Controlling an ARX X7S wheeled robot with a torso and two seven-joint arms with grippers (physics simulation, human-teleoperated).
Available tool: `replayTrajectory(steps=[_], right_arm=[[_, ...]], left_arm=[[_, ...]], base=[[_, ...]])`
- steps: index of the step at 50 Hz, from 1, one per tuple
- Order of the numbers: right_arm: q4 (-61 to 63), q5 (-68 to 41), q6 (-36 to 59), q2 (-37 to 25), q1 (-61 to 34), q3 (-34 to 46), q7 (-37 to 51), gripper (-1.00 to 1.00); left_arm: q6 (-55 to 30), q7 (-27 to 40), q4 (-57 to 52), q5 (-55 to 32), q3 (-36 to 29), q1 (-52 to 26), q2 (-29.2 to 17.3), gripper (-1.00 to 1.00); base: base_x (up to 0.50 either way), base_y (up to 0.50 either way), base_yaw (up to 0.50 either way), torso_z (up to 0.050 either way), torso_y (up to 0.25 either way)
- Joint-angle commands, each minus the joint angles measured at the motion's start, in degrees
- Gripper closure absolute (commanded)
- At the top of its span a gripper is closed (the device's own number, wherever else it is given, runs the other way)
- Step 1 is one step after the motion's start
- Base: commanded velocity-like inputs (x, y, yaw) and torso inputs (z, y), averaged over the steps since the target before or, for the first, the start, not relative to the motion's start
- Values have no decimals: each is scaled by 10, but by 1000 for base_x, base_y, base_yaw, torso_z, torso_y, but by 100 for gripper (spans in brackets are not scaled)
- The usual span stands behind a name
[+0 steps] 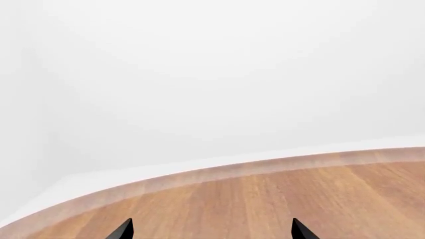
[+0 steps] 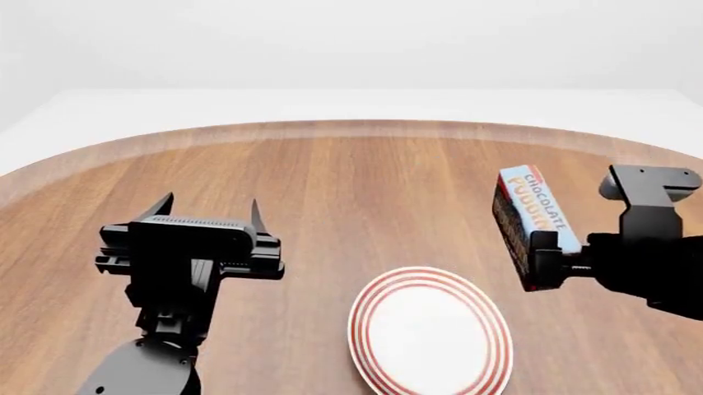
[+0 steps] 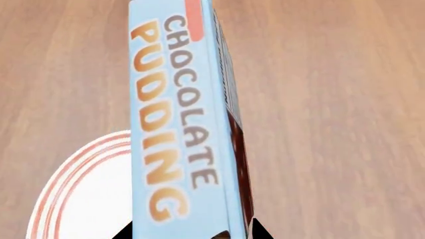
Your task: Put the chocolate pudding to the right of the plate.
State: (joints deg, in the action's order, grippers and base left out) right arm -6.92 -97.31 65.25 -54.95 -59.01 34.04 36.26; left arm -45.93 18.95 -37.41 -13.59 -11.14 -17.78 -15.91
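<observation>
head view: chocolate pudding [image 2: 535, 222] is clamped by the right gripper [image 2: 541, 263], raised just right of the plate [image 2: 430, 331]; left gripper [image 2: 209, 211] is spread, empty.
right wrist: carton is seen above the table [image 3: 332, 99].
left wrist: bare wood is shown.

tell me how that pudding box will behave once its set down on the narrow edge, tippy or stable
Probably tippy: the chocolate pudding is a tall, thin carton, gripped by the right gripper with its narrow blue edge up. It looks stiff, since its faces stay flat in the grip. Likely light, so a nudge could topple it toward the plate.
</observation>
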Motion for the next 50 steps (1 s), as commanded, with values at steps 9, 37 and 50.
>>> replayTrajectory(steps=[9,37,50], right_arm=[[-49,37,-67,-68,94,-15,-43,100],[-148,116,-105,-29,144,33,-116,100],[-169,119,-121,-29,164,33,-121,100]], left_arm=[[-9,6,-7,-3,-4,-4,-4,-100],[-6,12,-6,-7,-7,-3,-9,-100],[-5,14,-5,-9,-11,-3,-10,-100]], base=[[0,0,0,0,0],[0,0,0,0,0],[0,0,0,0,0]])
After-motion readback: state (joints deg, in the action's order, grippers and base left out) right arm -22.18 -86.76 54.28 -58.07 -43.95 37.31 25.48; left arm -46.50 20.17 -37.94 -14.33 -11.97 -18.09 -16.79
